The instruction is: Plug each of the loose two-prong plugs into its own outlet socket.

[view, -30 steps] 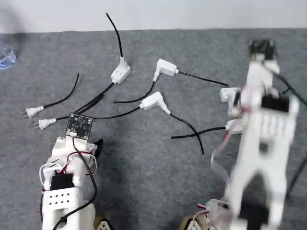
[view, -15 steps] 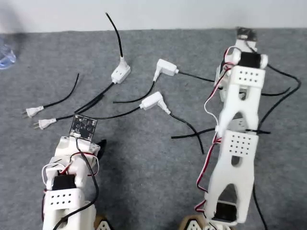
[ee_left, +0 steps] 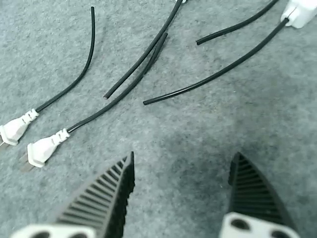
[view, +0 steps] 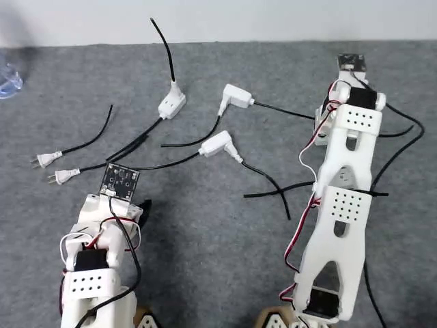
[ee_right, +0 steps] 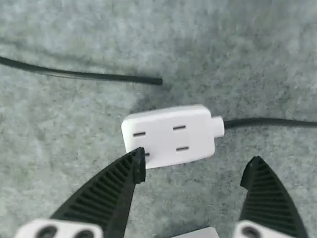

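**Two arms over a grey mat (view: 205, 266).**

- **Left arm (view: 95, 273):** it sits low at the near edge of the mat. The left gripper (ee_left: 184, 158) has its two fingers spread wide. It pinches nothing and hangs over bare mat.
- **Plugs (2):** the first plug (ee_left: 15, 132) and the second plug (ee_left: 45, 148) lie side by side, just apart. They are ahead of the left gripper and off to one side of it. Each is white with a black cord (ee_left: 79, 74) trailing away. Neither plug is in a socket, and both lie well apart from all the sockets.
- **Sockets in the middle of the mat (3):** the first socket (view: 171, 104), the second socket (view: 235, 96) and the third socket (view: 217, 143) are white. Each has its own black cord.
- **Right arm (view: 345, 198):** it stretches out along the right side of the mat.
- **Fourth socket (ee_right: 171, 134):** this flat white block lies slots-up directly below the right gripper (ee_right: 197, 158). The gripper's fingers are spread, one tip over a corner of the block and the other clear of it. Whether a fingertip touches the block cannot be told.
- **Cut cord end (ee_right: 157, 81):** it lies near the fourth socket without touching it.
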{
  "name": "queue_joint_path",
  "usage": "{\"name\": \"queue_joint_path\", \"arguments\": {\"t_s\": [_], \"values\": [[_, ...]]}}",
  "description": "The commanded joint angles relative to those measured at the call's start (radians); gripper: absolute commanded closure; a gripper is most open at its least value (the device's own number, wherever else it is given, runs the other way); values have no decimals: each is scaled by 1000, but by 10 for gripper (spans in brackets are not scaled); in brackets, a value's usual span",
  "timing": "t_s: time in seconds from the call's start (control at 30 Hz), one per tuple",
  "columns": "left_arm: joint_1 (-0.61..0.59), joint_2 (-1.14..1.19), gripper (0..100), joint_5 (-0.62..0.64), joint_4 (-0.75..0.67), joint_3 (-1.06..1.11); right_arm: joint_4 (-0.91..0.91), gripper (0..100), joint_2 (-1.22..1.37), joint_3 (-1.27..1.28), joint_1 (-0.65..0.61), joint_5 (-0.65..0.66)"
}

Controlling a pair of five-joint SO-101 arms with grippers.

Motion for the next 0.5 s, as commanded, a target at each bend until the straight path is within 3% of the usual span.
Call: {"name": "queue_joint_path", "arguments": {"t_s": [0.0, 0.17, 0.33, 0.47], "values": [[6, -15, 709, -9, -26, -4, -59, 684, -13, 69, 18, 41], [6, -15, 709, -9, -26, -4, -4, 681, -27, 75, -35, 186], [6, -15, 709, -11, -26, -4, 148, 635, -62, -75, -90, 399], [6, -15, 709, -11, -26, -2, 139, 635, -44, -130, -101, 428]]}}
